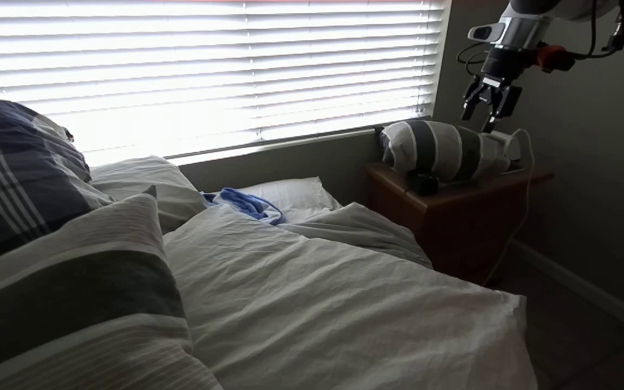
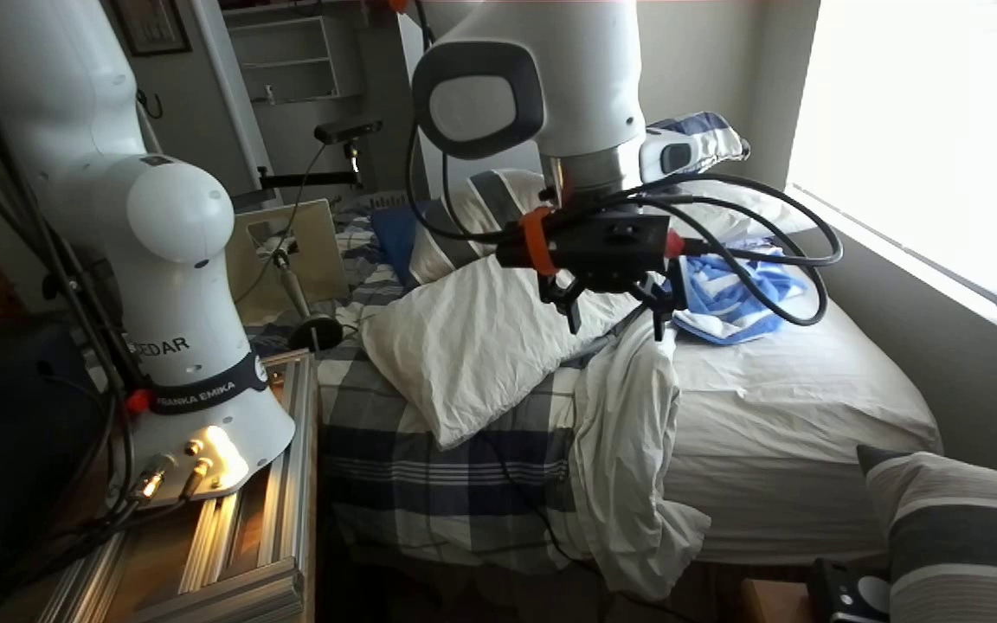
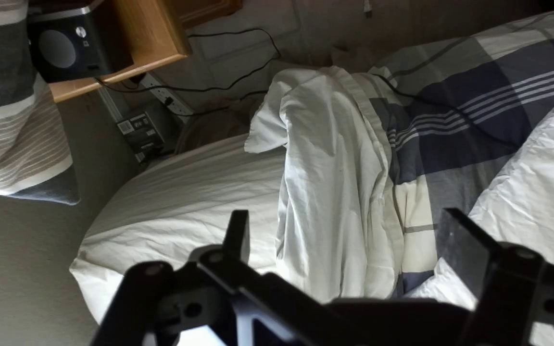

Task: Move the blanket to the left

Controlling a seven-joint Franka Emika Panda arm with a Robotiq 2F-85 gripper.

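The blanket [image 1: 333,303] is a pale grey-white rumpled cover beyond the large white pillow that fills the front of the bed in an exterior view. What looks like the same pillow [image 2: 481,355] lies over a plaid cloth in an exterior view, one corner hanging toward the bed's edge. Part of it shows at the right of the wrist view [image 3: 546,192]. My gripper [image 2: 617,332] is open and empty, held above the bed. It also shows open in an exterior view [image 1: 478,123]. In the wrist view the open fingers [image 3: 344,216] frame the bunched pale blanket [image 3: 330,182] below, touching nothing.
A blue-and-white towel [image 2: 736,298] lies on the mattress by the window wall. Striped pillows [image 1: 90,292] and a dark plaid pillow [image 1: 14,173] stand at one end. A wooden nightstand [image 1: 453,216] carries a striped bundle [image 1: 442,149] and a black device [image 3: 75,43].
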